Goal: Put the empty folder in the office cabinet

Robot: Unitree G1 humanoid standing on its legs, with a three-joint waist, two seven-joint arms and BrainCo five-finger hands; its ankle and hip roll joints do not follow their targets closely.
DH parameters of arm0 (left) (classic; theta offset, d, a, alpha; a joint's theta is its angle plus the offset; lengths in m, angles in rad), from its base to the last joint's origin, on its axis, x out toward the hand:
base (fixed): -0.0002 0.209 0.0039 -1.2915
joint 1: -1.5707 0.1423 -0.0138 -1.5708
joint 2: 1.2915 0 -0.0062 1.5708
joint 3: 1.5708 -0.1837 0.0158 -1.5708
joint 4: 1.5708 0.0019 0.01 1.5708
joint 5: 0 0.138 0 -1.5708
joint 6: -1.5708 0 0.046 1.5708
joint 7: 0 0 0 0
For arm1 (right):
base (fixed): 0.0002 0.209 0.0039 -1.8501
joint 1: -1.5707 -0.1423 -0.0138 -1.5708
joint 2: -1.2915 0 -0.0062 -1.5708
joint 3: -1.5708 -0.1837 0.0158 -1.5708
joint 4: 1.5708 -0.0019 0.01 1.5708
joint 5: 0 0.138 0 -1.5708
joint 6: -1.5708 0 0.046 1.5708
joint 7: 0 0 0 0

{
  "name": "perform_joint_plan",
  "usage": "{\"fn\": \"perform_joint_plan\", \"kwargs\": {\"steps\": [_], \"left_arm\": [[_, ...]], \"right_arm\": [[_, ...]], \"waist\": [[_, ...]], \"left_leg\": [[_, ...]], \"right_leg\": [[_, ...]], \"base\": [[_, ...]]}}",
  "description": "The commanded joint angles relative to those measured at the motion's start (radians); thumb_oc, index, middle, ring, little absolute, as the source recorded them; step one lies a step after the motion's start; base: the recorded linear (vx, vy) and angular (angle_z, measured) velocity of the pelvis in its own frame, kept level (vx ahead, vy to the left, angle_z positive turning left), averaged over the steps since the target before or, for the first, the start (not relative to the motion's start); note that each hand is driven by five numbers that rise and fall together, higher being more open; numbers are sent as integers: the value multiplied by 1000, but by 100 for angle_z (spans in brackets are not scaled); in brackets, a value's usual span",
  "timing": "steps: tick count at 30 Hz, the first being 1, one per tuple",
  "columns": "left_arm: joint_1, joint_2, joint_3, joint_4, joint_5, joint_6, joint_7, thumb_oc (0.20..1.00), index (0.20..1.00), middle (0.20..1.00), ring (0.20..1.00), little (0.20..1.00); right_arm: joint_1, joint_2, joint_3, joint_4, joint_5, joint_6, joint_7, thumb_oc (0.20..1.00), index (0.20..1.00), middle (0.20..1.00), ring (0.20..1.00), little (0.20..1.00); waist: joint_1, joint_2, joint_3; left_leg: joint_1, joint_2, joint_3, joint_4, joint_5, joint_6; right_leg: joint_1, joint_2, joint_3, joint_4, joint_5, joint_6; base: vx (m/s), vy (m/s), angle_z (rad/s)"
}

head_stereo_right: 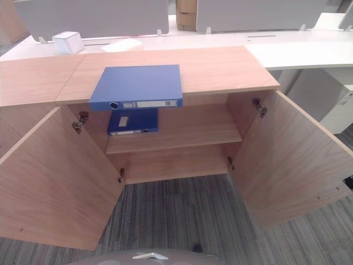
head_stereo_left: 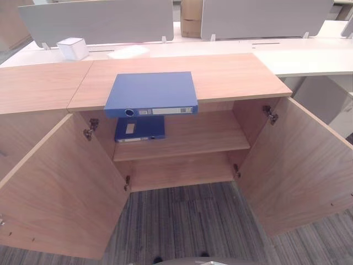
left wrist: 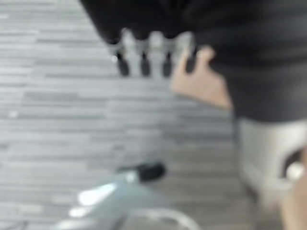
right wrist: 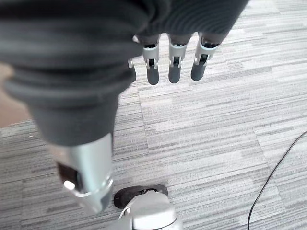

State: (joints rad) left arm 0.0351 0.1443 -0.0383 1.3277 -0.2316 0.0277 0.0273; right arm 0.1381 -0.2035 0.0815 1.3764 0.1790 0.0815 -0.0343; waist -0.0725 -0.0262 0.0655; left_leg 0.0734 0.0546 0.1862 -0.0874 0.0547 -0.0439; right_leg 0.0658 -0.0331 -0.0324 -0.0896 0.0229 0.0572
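Note:
A blue folder (head_stereo_left: 150, 93) lies flat on top of the wooden office cabinet (head_stereo_left: 231, 74), its spine hanging a little over the front edge. A second blue folder (head_stereo_left: 140, 128) lies flat on the cabinet's upper shelf (head_stereo_left: 198, 138), at the left. Both cabinet doors stand wide open. My left hand (left wrist: 153, 52) hangs over the grey carpet with relaxed fingers and holds nothing. My right hand (right wrist: 175, 60) also hangs over the carpet, fingers straight and empty, far from both folders.
The left door (head_stereo_left: 60, 193) and right door (head_stereo_left: 300, 165) swing out toward me on either side. A lower shelf space (head_stereo_left: 176, 168) sits under the upper one. Behind the cabinet is a white desk (head_stereo_left: 309, 55) with grey partitions and a small white box (head_stereo_left: 73, 48).

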Motion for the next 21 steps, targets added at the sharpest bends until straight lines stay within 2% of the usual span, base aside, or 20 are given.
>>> {"fn": "perform_joint_plan", "kwargs": {"steps": [1, 2, 5, 6, 9, 11, 13, 15, 16, 19, 21], "left_arm": [[-60, 53, 28, 23, -36, -29, 35, 1000, 1000, 1000, 1000, 1000], [-140, 92, 32, -79, -117, -46, 59, 1000, 1000, 1000, 1000, 1000], [-21, 107, 70, -241, -152, -66, 82, 1000, 1000, 1000, 1000, 1000], [5, 120, 82, -343, -154, -76, 96, 1000, 1000, 1000, 1000, 1000], [86, 158, 108, -608, -76, -91, 136, 1000, 1000, 1000, 1000, 1000], [109, 185, 132, -728, -10, -102, 163, 1000, 1000, 1000, 1000, 1000], [113, 194, 141, -764, 21, -101, 172, 1000, 1000, 1000, 1000, 1000], [106, 237, 172, -866, 137, -108, 216, 1000, 1000, 1000, 1000, 1000], [107, 236, 173, -868, 139, -106, 216, 1000, 1000, 1000, 1000, 1000], [108, 338, 213, -1041, 407, -109, 309, 1000, 1000, 1000, 1000, 1000], [93, 392, 235, -1112, 513, -109, 349, 1000, 1000, 1000, 1000, 1000]], "right_arm": [[-58, -4, 5, 41, 31, -17, -23, 1000, 1000, 1000, 1000, 1000], [-57, -18, 9, 42, 23, -8, -18, 1000, 1000, 1000, 1000, 1000], [-31, -29, -20, 16, 15, -15, -30, 1000, 1000, 1000, 1000, 1000], [-25, -31, -30, -10, 16, -20, -37, 1000, 1000, 1000, 1000, 1000], [10, -24, -43, -63, 8, -29, -52, 1000, 1000, 1000, 1000, 1000], [9, -24, -53, -53, 9, -26, -54, 1000, 1000, 1000, 1000, 1000], [6, -23, -54, -47, 9, -24, -52, 1000, 1000, 1000, 1000, 1000], [-3, -26, -63, -25, 14, -22, -48, 1000, 1000, 1000, 1000, 1000], [-4, -25, -63, -24, 14, -22, -48, 1000, 1000, 1000, 1000, 1000], [-12, -26, -72, 12, 24, -24, -43, 1000, 1000, 1000, 1000, 1000], [-17, -29, -72, 32, 25, -24, -42, 1000, 1000, 1000, 1000, 1000]], "waist": [[-6, -18, 26], [-18, -10, 13], [-7, -6, 19], [-4, -5, 22], [-3, -4, 20], [0, -5, 18], [0, -5, 18], [3, -4, 13], [3, -4, 14], [4, -3, 9], [3, -3, 5]], "left_leg": [[36, -38, -36, 0, -111, 12], [43, -34, -28, 0, -113, 8], [40, -33, -38, 0, -106, 5], [37, -32, -40, 0, -104, 3], [35, -29, -43, 0, -103, -1], [37, -27, -43, 0, -105, -3], [39, -26, -43, 0, -106, -4], [41, -24, -42, 0, -108, -8], [42, -24, -42, 0, -108, -8], [50, -20, -43, 0, -114, -13], [56, -19, -41, 0, -116, -17]], "right_leg": [[8, -32, -2, 2, -18, 61], [13, -32, 0, 2, -20, 63], [15, -32, -10, 2, -18, 64], [14, -32, -14, 2, -18, 65], [16, -32, -19, 2, -20, 67], [17, -32, -22, 2, -22, 68], [20, -33, -24, 2, -23, 68], [24, -34, -24, 2, -25, 70], [25, -34, -23, 2, -25, 70], [34, -34, -25, 2, -28, 69], [39, -35, -27, 2, -30, 70]], "base": [[71, 0, 10], [60, 9, 9], [1, -4, 0], [-22, -13, -3], [-10, -7, 5], [8, -9, 5], [8, -4, 7], [0, 0, 0], [0, 0, 0], [11, -2, 0], [26, -1, 6]]}}
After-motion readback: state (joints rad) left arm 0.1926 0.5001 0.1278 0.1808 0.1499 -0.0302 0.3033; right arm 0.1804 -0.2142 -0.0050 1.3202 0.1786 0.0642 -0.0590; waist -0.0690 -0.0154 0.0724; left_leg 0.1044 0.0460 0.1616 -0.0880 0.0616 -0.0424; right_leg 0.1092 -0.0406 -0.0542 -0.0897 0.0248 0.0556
